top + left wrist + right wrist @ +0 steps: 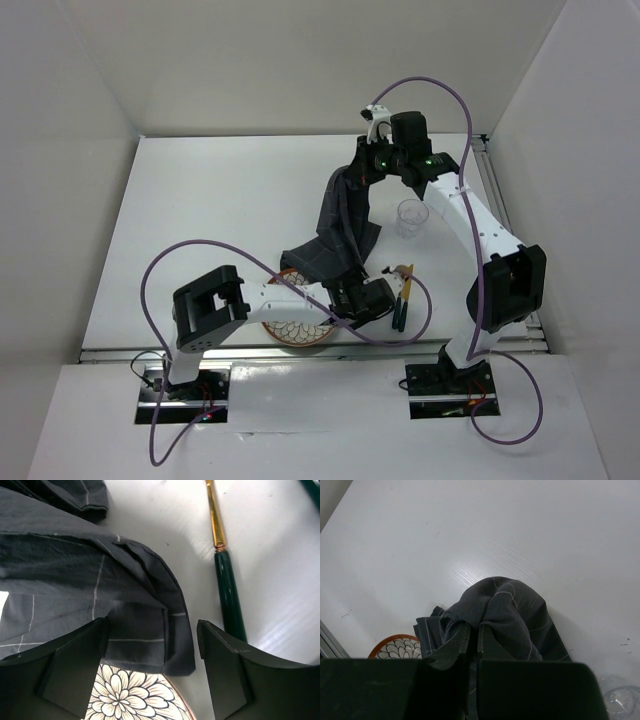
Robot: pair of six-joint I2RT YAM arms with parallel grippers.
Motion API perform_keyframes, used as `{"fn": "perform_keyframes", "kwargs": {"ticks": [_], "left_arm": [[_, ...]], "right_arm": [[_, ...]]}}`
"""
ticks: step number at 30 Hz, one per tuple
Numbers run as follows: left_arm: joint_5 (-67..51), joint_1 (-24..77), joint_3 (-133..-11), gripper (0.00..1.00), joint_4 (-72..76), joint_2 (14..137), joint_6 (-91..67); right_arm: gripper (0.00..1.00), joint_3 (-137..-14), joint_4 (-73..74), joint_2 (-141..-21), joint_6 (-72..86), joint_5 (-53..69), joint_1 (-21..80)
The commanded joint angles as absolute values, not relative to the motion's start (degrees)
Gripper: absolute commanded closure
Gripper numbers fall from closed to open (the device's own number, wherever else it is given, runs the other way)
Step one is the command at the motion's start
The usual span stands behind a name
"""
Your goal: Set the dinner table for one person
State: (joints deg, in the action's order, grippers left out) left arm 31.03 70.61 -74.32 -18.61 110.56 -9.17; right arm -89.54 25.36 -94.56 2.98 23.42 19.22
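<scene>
1. Right gripper (474, 636) — pinched shut on a bunched fold of the grey grid cloth mat (338, 235), held above the dinner table (220, 210) toward its far edge.
2. The mat's low end drapes over the flowered plate (292, 330) at the near edge.
3. Left gripper (152, 627) — jaws wide, nothing between them, over the mat hem and plate.
4. Clear cup (411, 217) stands just right of the mat.

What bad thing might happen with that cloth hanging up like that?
The cloth hangs from the shut right gripper, and its low end lies on the plate. Pulling it may drag the plate. The cup stands close beside the hanging cloth, so a swing might tip it. The open left gripper might pinch plate and cloth together.
</scene>
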Motion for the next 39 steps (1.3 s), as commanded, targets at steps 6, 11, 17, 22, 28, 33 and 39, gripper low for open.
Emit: {"fn": "perform_keyframes", "kwargs": {"ticks": [6,11,17,22,28,33,39], "left_arm": [[36.82,70.93,-76.99,0.24,-21.00,111.80,-10.45],[40.60,70.93,-78.83,0.70,-22.67,110.21,-12.91],[45.78,70.93,-80.77,1.00,-27.85,106.27,-17.91],[47.64,67.69,-80.77,1.00,-30.32,94.43,-22.14],[38.53,51.35,-84.97,1.00,-30.59,83.60,-22.24],[29.01,36.93,-91.31,1.00,-30.59,79.90,-21.71],[21.54,27.18,-96.32,1.00,-34.88,75.95,-25.13]], "right_arm": [[1.00,-89.47,24.79,-91.85,3.25,24.52,18.81],[1.00,-89.47,24.79,-91.32,3.25,24.52,18.81],[1.00,-90.00,25.31,-90.79,3.25,24.00,18.28],[1.00,-91.23,25.84,-90.79,3.25,23.99,17.75],[1.00,-94.12,26.37,-90.79,3.25,23.38,17.23],[1.00,-96.33,27.77,-87.91,3.25,23.38,17.23],[1.00,-96.94,30.23,-82.19,2.72,24.52,17.75]]}}
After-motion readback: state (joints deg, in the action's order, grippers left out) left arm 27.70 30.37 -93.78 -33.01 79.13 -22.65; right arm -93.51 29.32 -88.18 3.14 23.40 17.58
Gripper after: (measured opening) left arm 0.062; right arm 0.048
